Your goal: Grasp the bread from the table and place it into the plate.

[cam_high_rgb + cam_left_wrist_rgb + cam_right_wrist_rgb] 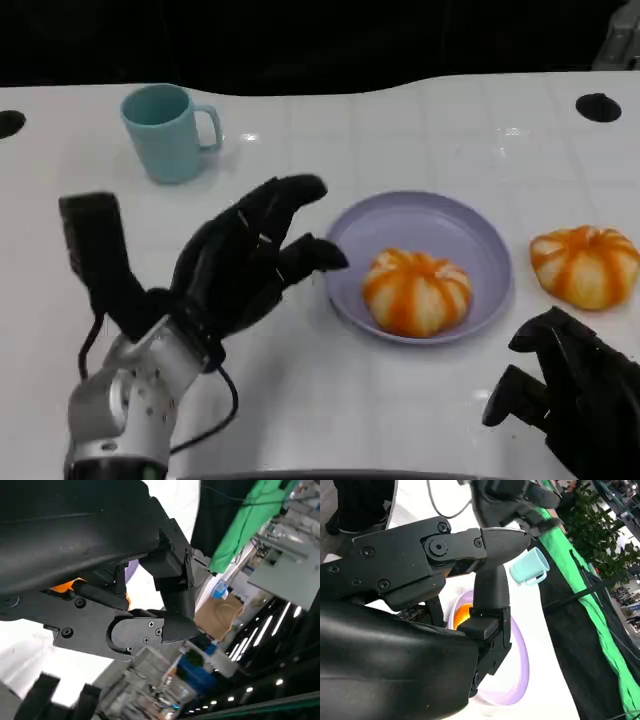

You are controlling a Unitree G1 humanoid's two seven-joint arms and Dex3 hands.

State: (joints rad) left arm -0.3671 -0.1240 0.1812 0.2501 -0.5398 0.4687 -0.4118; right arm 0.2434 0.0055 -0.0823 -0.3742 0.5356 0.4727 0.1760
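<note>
An orange-and-white striped bread (417, 289) lies in the lavender plate (478, 240) at the table's middle right. A second bread of the same look (586, 264) sits on the table just right of the plate. My left hand (245, 262) hovers left of the plate with its fingers spread toward the rim, holding nothing. My right hand (570, 392) hovers at the front right, below the second bread, its fingers curled with nothing in them. In the right wrist view the plate (520, 665) and a bit of orange bread (461, 614) show behind my own fingers (492, 587).
A teal mug (168, 131) stands at the back left; the right wrist view shows the mug (530, 566) too. Two dark holes mark the table top, one at the far left (10, 122) and one at the far right (598, 106). The white table (330, 400) stretches forward.
</note>
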